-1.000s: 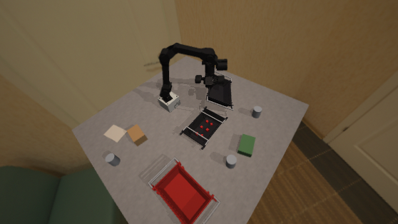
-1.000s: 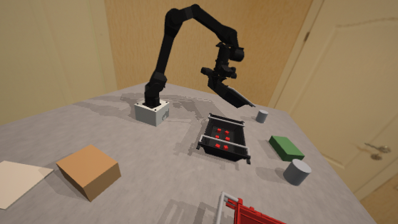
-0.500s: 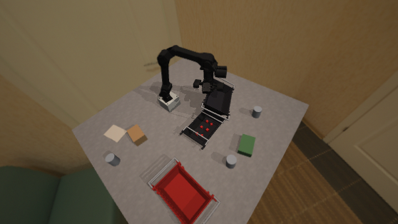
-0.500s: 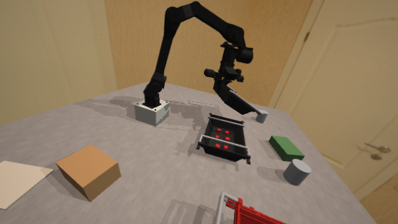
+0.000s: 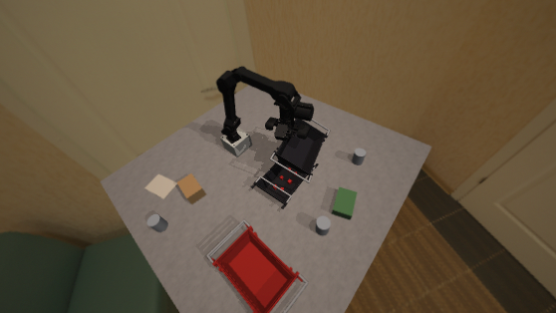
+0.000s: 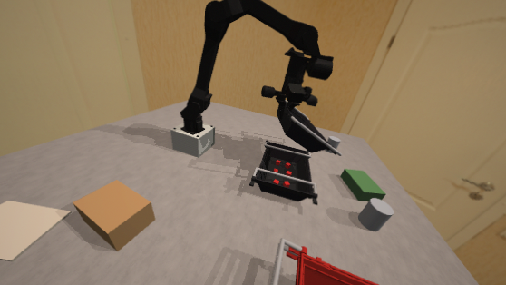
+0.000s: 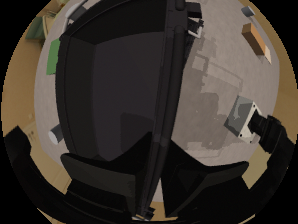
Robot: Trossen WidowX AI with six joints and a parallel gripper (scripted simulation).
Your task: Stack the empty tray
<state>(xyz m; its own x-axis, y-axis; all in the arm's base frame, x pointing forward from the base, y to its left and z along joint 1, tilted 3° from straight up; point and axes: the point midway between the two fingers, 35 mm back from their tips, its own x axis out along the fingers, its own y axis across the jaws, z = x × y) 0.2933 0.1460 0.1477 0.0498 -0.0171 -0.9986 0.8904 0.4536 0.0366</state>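
Observation:
The loaded black tray (image 5: 271,192) (image 6: 283,191) stands on the table with small red blocks (image 6: 288,172) inside. Its near bar (image 6: 286,176) and far bar (image 6: 287,150) both lie across its top. My gripper (image 5: 290,134) (image 6: 283,104) (image 7: 154,136) is shut on the side wall of the empty black tray (image 5: 301,149) (image 6: 301,132) (image 7: 125,75). That tray hangs steeply tilted in the air, higher than the loaded tray and toward its far side. In the top view it covers the far part of the loaded tray. The fingertips are partly hidden in the top and exterior views.
A red tray (image 5: 256,271) (image 6: 333,277) with wire bars lies at the near edge. A green block (image 5: 345,202) (image 6: 363,183) and grey cylinders (image 5: 323,225) (image 5: 359,156) stand to the right. A brown block (image 5: 190,187) (image 6: 113,209), a pale sheet (image 5: 160,185) and another cylinder (image 5: 157,222) are left.

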